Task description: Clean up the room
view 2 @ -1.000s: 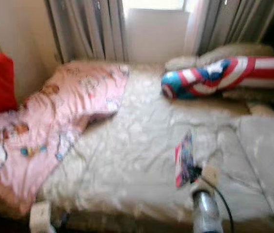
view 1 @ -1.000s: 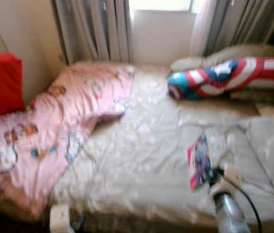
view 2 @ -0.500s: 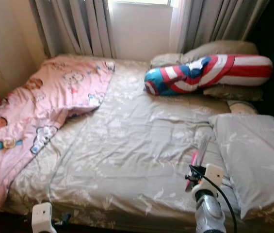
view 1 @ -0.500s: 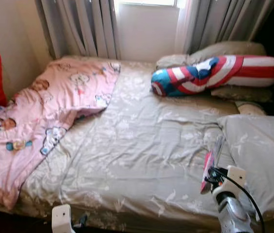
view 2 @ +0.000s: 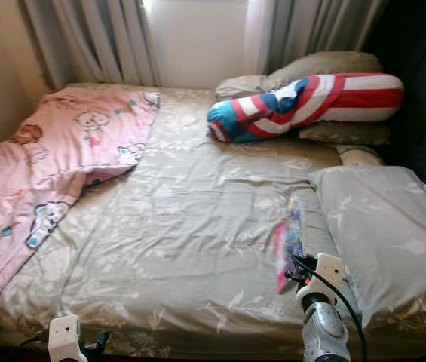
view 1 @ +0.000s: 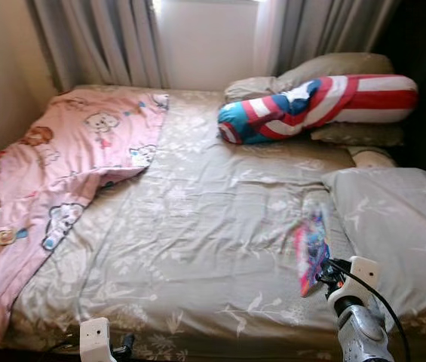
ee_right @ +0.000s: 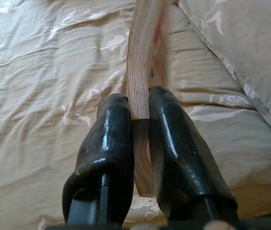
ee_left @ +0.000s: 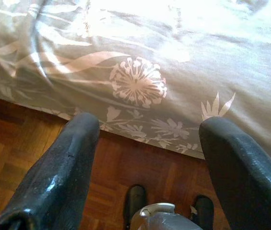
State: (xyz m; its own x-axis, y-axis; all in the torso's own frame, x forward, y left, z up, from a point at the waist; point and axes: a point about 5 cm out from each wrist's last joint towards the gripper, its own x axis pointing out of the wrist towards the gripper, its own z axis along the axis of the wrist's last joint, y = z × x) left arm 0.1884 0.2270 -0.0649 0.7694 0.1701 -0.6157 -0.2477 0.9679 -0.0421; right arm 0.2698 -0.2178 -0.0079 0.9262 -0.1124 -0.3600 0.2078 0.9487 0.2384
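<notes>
Bedding first, taking the bed as the landmark and reading across it. On its left side a pink cartoon blanket is bunched up and spills over the near left corner. The middle of the bed is rumpled grey floral sheet. At the head, right of centre, a striped red, white and blue bolster lies across some grey pillows, and a large grey pillow rests along the right edge.

The left gripper hangs low, just off the foot of the bed near its left corner, its two fingers spread wide with nothing between them; beneath it are the sheet's hem and a wooden parquet floor.

The right gripper is over the near right part of the bed, just beside the grey pillow, and is clamped on a thin colourful book. The book's long axis runs straight on from the fingers, away from the robot toward the head of the bed, so it is held by its near end with the rest projecting forward above the sheet. This arm alone carries the task's thing, and the other is well apart from it.

The head views show the book's bright pink and blue cover, tilted up. The right wrist view shows its page edges, slightly bowed, pinched between the two black pads. Whether its far end touches the sheet I cannot tell.
</notes>
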